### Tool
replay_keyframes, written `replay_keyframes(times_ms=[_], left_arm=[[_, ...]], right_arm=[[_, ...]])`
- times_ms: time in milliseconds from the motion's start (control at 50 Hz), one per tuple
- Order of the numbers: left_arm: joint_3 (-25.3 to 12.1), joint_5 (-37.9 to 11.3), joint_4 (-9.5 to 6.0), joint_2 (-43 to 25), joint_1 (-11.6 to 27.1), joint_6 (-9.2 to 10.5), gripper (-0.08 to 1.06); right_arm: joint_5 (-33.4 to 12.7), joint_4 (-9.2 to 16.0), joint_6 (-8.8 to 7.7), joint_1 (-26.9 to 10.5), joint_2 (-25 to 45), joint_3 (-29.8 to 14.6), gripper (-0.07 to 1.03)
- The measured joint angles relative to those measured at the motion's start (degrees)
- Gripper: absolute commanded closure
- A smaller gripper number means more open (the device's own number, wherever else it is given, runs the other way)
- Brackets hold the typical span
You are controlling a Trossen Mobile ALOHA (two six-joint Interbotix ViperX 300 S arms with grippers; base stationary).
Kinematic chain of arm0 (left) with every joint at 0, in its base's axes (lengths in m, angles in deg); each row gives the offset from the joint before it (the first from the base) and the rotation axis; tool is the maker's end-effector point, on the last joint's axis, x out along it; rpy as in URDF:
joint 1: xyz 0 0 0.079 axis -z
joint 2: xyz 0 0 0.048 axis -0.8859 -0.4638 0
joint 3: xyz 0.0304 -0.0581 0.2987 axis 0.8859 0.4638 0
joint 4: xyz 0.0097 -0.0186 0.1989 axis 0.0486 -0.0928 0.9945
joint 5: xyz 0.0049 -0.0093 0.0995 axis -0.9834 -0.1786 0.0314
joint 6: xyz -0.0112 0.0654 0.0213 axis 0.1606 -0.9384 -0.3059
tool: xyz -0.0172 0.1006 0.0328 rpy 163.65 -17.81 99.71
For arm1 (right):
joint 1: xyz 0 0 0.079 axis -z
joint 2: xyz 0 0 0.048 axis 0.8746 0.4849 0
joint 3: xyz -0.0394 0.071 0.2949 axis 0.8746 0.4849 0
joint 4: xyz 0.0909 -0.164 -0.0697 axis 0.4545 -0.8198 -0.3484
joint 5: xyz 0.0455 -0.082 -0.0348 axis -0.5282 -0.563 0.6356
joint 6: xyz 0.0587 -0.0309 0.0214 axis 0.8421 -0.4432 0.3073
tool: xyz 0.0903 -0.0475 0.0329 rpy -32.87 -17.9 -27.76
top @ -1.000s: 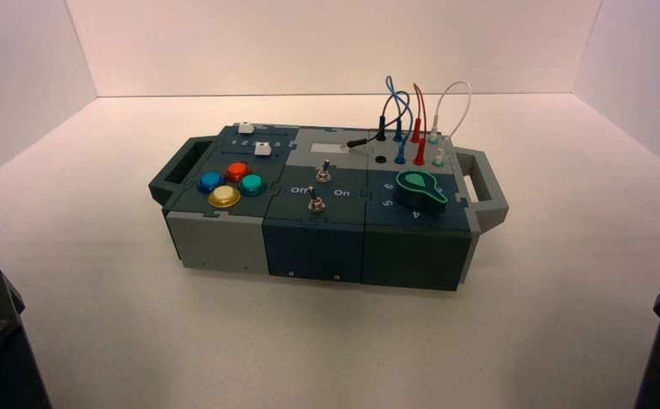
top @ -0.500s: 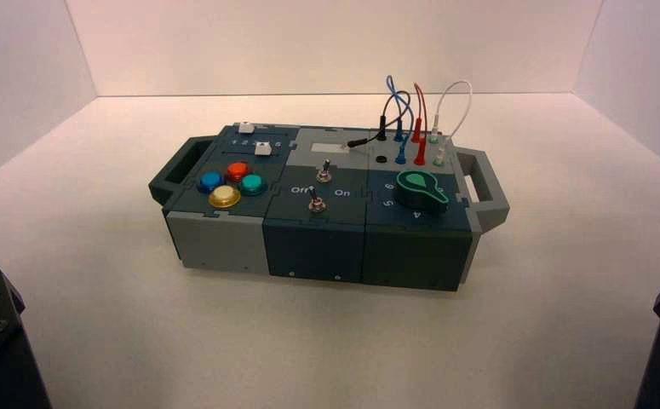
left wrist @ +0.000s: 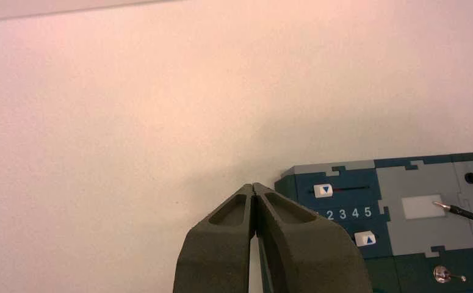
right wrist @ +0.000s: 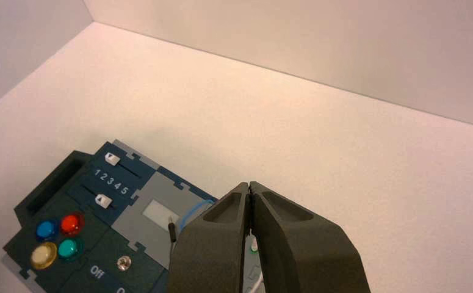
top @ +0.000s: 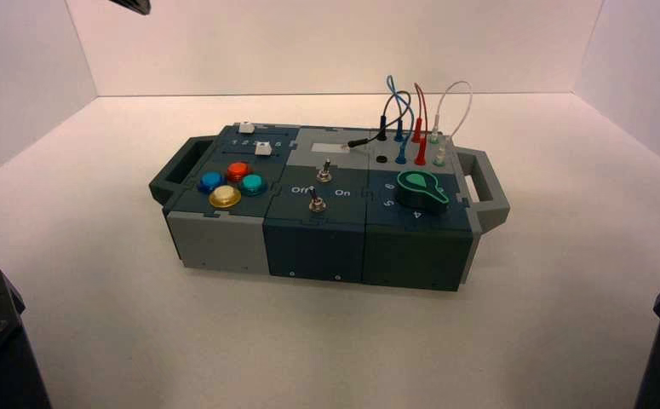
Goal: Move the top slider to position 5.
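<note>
The top slider [left wrist: 324, 190], a tiny white square knob marked with a blue triangle on the upper dark-teal track, sits at the track's low-number end, above the start of the printed row of white numerals; position 5 [left wrist: 368, 212], the last small white numeral of that row, lies well apart from it toward the grey panel. The twin white knob of the lower slider [left wrist: 366, 239] sits beneath the 4 and 5. The dark two-fingered left gripper [left wrist: 255, 187] hangs off the box's slider end over the bare white table [top: 88, 247], its tips pressed together and holding nothing. The matching right gripper [right wrist: 249, 185] hovers above the wired end of the grey and dark-teal box [top: 313, 247], likewise closed and empty.
</note>
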Motion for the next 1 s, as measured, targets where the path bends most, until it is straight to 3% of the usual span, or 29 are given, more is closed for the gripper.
replay_keyframes(times_ms=[140, 460, 700, 1000], left_arm=[[-3.3, -1.4, -0.7, -7.4, 0.9, 0.0, 1.0], [-7.5, -2.8, -0.97, -16.6, 5.1, 0.09, 1.0], [-8.1, -3.2, -1.41, -20.7, 7.6, 0.18, 1.0], [-8.7, -3.4, -1.49, -24.5, 7.7, 0.18, 1.0]], right_arm=[[-0.2, 1.4, 0.09, -1.8, 6.2, -3.0, 0.98], [1.4, 3.1, 0.09, -2.4, 17.2, -7.0, 0.98], [1.4, 4.7, 0.09, -2.5, 22.8, -9.6, 0.98], [1.4, 5.2, 0.0, -3.7, 26.5, -10.6, 0.98]])
